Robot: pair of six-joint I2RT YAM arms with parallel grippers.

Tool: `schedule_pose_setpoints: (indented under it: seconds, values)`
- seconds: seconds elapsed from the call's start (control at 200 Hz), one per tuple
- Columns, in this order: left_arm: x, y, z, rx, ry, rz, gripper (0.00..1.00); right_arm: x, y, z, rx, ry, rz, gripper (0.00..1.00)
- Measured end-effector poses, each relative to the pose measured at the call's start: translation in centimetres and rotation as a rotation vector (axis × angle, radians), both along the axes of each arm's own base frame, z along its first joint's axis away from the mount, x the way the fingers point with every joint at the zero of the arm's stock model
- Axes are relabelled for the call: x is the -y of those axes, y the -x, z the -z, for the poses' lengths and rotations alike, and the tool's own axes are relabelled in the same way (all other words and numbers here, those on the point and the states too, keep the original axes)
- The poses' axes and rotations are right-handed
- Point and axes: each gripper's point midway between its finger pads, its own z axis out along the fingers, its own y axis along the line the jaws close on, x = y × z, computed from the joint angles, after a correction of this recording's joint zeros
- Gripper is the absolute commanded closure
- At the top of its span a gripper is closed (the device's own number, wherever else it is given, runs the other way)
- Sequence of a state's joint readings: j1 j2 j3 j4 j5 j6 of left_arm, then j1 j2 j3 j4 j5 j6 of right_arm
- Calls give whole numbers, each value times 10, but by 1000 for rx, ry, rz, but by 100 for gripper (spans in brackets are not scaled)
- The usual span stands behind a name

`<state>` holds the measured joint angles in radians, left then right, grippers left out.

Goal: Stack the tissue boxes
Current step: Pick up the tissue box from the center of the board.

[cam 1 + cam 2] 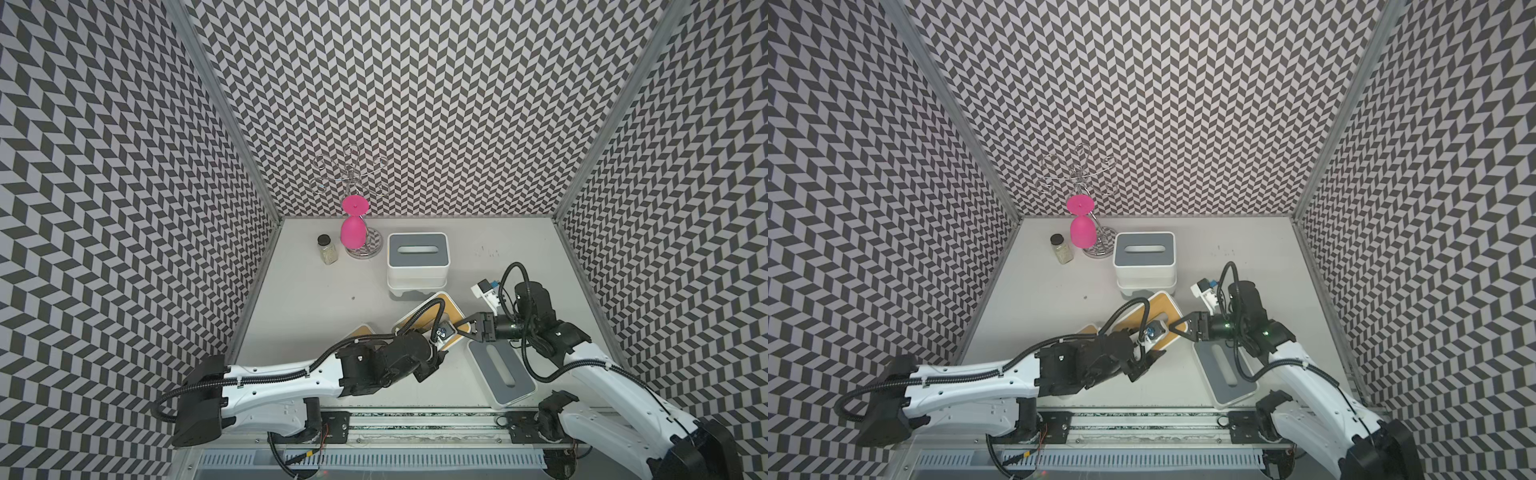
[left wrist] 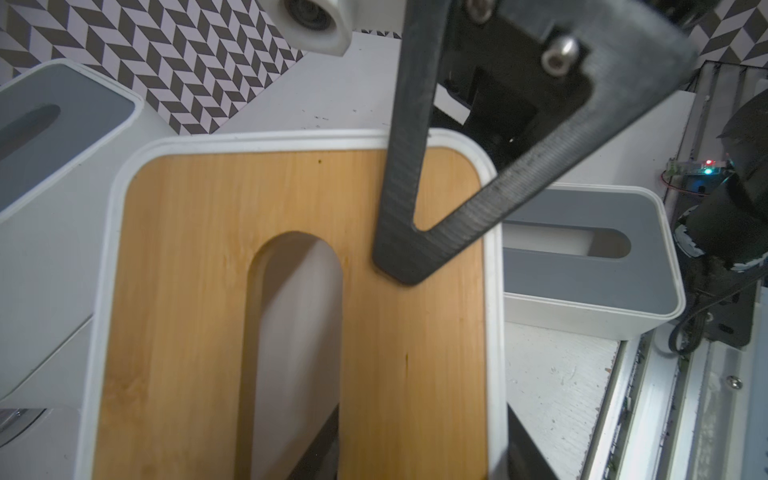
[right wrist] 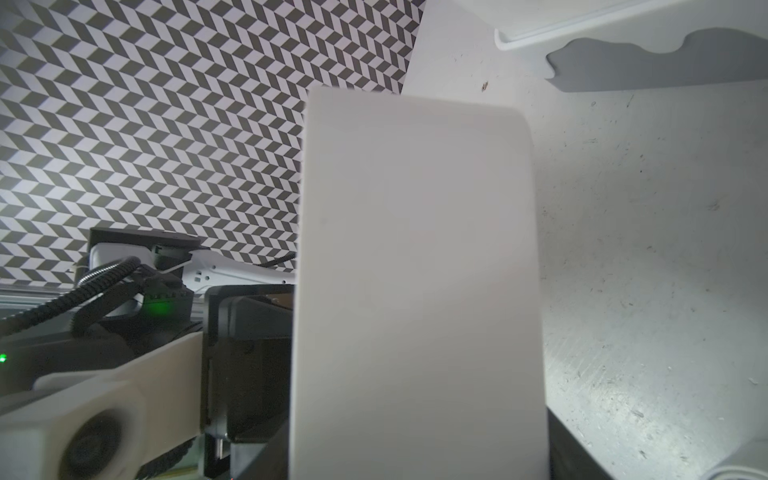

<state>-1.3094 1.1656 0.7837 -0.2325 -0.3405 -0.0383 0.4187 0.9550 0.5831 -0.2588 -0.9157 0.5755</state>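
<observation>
Grippers from both arms meet on one bamboo-lidded tissue box. Left gripper is clamped on it, with one finger down through the oblong slot and its partner outside the long white wall, as the left wrist view shows. Right gripper reaches in from the opposite short end. Its upper finger lies flat on the bamboo, across the rim. The lower finger is hidden, so whether the grip has closed cannot be told. The box appears lifted off the bench and tilted, though its underside is out of sight.

Just beside the right gripper, on its own arm's side, a grey-lidded box lies on the bench. Behind the left gripper, under its arm, a corner of a second bamboo-lidded box shows. Farther out, past both grippers, stands the stack, a grey-lidded box seated on a white one.

The held box is probably a hollow, thin-walled shell, so light and stiff. Its smooth plastic sides look slippery, and the lid may lift free if pinched alone. The slot edge together with the wall looks the surest hold, and support at both ends should keep the box level for placing on the stack.
</observation>
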Motion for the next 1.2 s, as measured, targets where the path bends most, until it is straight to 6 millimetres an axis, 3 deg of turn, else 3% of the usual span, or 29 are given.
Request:
schedule_pose_setpoints:
  seconds: [0.235,0.431,0.536,0.671,0.831,1.202]
  values:
    - [1,-2,5,2,-17,-7,70,1,-1,2,4,8,4,68]
    - [-1,-2,0,7,-3,-7,45,-1,-2,-2,6,-4,4,76]
    - [-2,-1,-13,19,37,-9,35,-1,-6,-7,15,-8,18,76]
    - [-8,-1,-43,38,119,-19,27,0,-8,-8,12,-5,45,78]
    - [-18,0,-91,55,247,-41,22,0,-11,-20,25,-33,70,79]
    - [-67,-12,-207,68,557,-204,14,1,-31,-95,169,-182,178,79]
